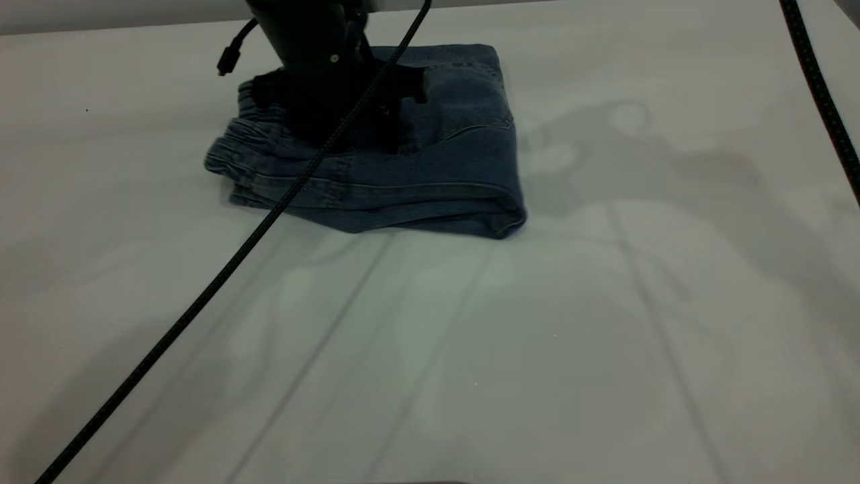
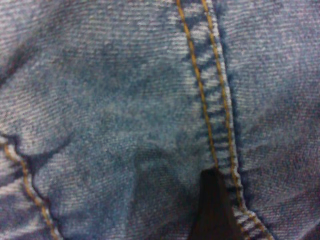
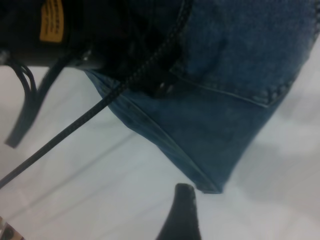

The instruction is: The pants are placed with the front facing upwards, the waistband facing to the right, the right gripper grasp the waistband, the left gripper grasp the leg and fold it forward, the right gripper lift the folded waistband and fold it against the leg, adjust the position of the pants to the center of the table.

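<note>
Pants: the pants [image 1: 430,168] lie folded into a thick, squarish bundle on the far part of the worktop [image 1: 470,349], somewhat left of its middle in the exterior view.
Waistband: the waistband [image 1: 248,144] shows as gathered layers stacked along the bundle's left edge; the smooth fold runs down its right side.
Left tool: the left tool [image 1: 349,131] stands straight down on top of the bundle near the waistband side, pressing into the denim. In its own wrist view one dark fingertip [image 2: 215,205] sits against the cloth beside a tan double seam. Whether it is spread or pinching cloth, I cannot tell.
Right tool: the right tool [image 3: 182,212] is held well away from the bundle, out of the exterior view, touching nothing; only one finger shows, so its state cannot be told either.
Cable: a black cable [image 1: 222,275] crosses over the front of the bundle toward the near left edge.
Stage: folding looks done; what remains is probably sliding the bundle toward the centre.
Risk, slipping layers: a push from the top alone could drag the upper layer and leave the lower ones behind, spreading the fold open.
Risk, snag: if the left tool holds cloth when it rises, the top flap could lift with it.
Risk, cable: the cable could catch the waistband edge.
</note>
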Controlling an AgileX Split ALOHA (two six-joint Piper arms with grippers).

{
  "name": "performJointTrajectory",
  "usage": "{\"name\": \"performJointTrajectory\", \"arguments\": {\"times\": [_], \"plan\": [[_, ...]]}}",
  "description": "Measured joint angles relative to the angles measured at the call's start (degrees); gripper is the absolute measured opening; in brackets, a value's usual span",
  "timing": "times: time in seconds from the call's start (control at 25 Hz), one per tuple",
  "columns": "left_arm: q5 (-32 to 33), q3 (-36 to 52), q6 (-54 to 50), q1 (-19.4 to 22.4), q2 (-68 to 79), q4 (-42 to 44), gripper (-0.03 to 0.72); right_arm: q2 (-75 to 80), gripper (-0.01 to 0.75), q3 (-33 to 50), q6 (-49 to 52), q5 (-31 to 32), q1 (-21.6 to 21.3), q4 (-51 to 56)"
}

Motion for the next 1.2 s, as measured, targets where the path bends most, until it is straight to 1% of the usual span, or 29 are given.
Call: {"name": "performJointTrajectory", "arguments": {"times": [0.12, 0.32, 0.44, 0.56, 0.72, 0.88, 1.0, 1.2], "plan": [[-0.57, 0.0, -5.12, -0.6, 0.05, -0.17, 0.452, 0.0, 0.568, 0.0, 0.0, 0.0, 0.0, 0.0], [0.11, 0.0, -7.95, -1.05, -0.14, -1.05, 0.452, 0.0, 0.568, 0.0, 0.0, 0.0, 0.0, 0.0], [3.39, 0.0, -7.63, -1.25, -1.4, -2.07, 0.452, 0.0, 0.568, 0.0, 0.0, 0.0, 0.0, 0.0], [8.24, 0.0, -6.88, -1.37, -4.89, -2.59, 0.452, 0.0, 0.568, 0.0, 0.0, 0.47, 0.0, 0.0], [11.04, 0.0, -1.16, -1.42, -13.66, -2.69, 0.452, -1.54, 0.568, 0.0, -0.44, 1.36, -0.07, -0.72], [14.49, 0.0, 5.82, -1.42, -23.14, -2.69, 0.452, -7.91, 0.568, 0.0, -0.57, 2.36, -0.2, -1.28], [18.85, 0.0, 11.25, -1.42, -30.2, -2.69, 0.452, -13.55, 0.568, 0.0, -0.57, 6.03, -0.2, -1.76], [29.06, 0.0, 18.6, -1.42, -43.0, -2.66, 0.452, -25.96, 0.568, 0.0, 0.46, 13.89, -0.2, -5.54]]}}
